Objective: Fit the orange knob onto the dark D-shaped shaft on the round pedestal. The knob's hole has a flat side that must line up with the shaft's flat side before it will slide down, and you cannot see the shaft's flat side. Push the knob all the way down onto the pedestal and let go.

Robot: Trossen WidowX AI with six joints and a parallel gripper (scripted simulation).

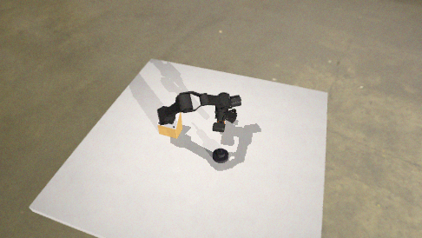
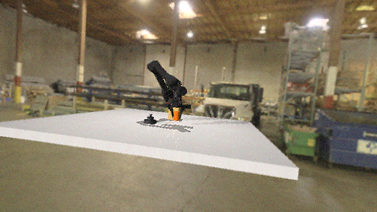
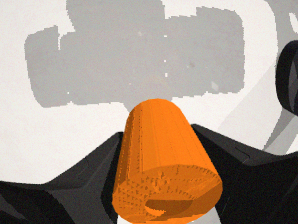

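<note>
The orange knob (image 3: 165, 140) (image 2: 176, 115) is tapered; in the wrist view its wider end, with a dark recess, faces the camera. My gripper (image 3: 157, 133) (image 1: 220, 123) is shut on the knob, one dark finger on each side, low over the table. Whether the knob touches the table is hard to tell. The dark round pedestal (image 1: 220, 155) (image 2: 149, 120) stands apart from the gripper, below it in the top view and to its left in the exterior view. Its edge shows at the right of the wrist view (image 3: 289, 77). The shaft's flat side cannot be made out.
The white table top (image 1: 130, 187) (image 2: 98, 126) carries the arm and pedestal. The arm's orange-yellow base block (image 1: 168, 131) stands left of the gripper in the top view. Arm shadows fall around the pedestal and below the knob.
</note>
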